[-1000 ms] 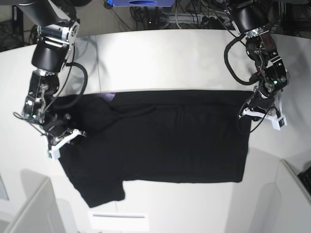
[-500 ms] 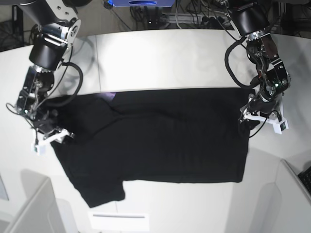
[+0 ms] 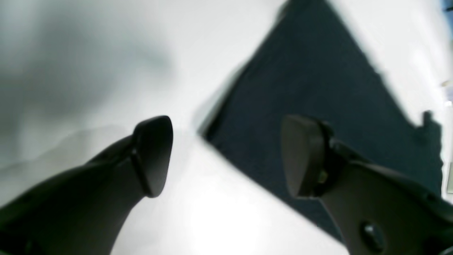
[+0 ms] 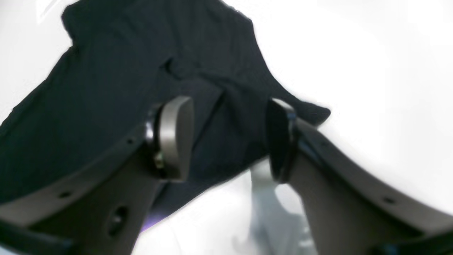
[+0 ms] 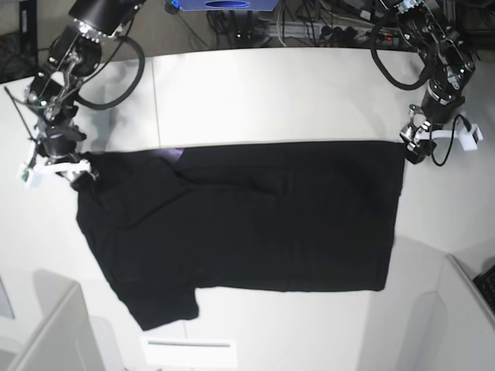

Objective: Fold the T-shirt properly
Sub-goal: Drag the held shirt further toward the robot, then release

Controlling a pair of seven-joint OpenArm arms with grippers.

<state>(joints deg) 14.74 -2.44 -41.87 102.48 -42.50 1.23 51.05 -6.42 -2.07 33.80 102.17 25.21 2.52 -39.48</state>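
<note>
The black T-shirt [image 5: 255, 220] lies spread flat on the white table [image 5: 271, 93], plain side up. A bit of purple print [image 5: 176, 153] shows at its far edge. My left gripper [image 5: 435, 141] is open above the shirt's far right corner. In the left wrist view the gripper [image 3: 226, 156] has its jaws wide apart and empty, with the shirt's corner [image 3: 318, 88] below. My right gripper [image 5: 54, 171] is open at the shirt's left sleeve. In the right wrist view the gripper [image 4: 228, 140] hovers open over the wrinkled sleeve cloth [image 4: 106, 88].
A white sheet [image 5: 189, 352] lies at the table's front edge. Grey panels stand at the front left [image 5: 46, 332] and front right [image 5: 464, 317]. Cables and a blue box [image 5: 224, 5] sit behind the table.
Both grippers have moved toward the far side of the table. The shirt's far right corner and left sleeve now lie stretched further outward.
</note>
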